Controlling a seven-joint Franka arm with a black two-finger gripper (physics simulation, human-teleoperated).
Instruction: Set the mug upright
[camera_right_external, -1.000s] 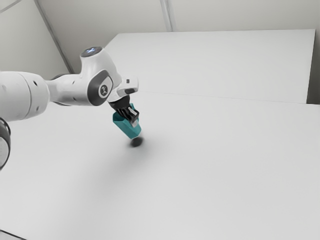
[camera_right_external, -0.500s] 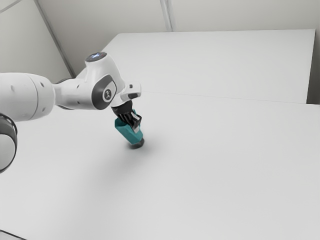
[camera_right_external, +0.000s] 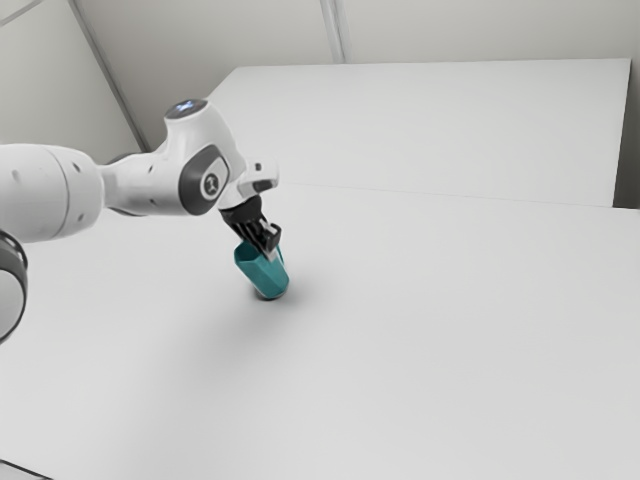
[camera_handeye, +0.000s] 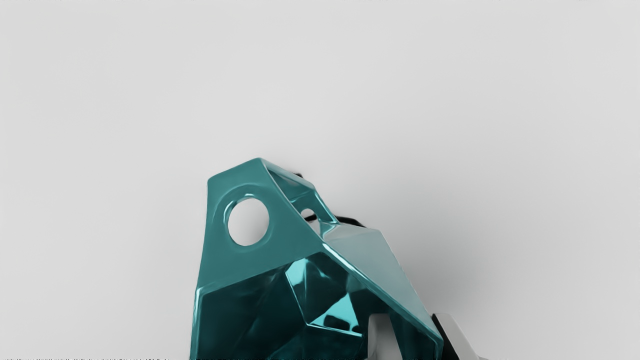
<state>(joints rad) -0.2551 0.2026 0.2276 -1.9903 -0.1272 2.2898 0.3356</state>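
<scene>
The teal faceted mug (camera_right_external: 264, 272) stands tilted, its base low at the table surface and its mouth leaning toward the arm in the exterior view. My gripper (camera_right_external: 269, 247) is at its upper rim, pointing down at a slant. In the wrist view the mug (camera_handeye: 260, 270) shows its dark inside and its handle with a round hole. My gripper (camera_handeye: 417, 332) has one finger inside the mouth and the other outside, with the wall between them and a gap at the inner finger; it looks open. The underside of the mug is hidden.
The mug stands on a wide white table (camera_right_external: 430, 330). A raised white panel (camera_right_external: 430, 130) lies farther back in the exterior view, and a dark-edged corner (camera_right_external: 22, 470) shows at its lower left.
The mug has come down to the table and turned more upright. My hand first went down and toward the exterior view's right, then rose slightly, leaving the mug lower against the fingers.
</scene>
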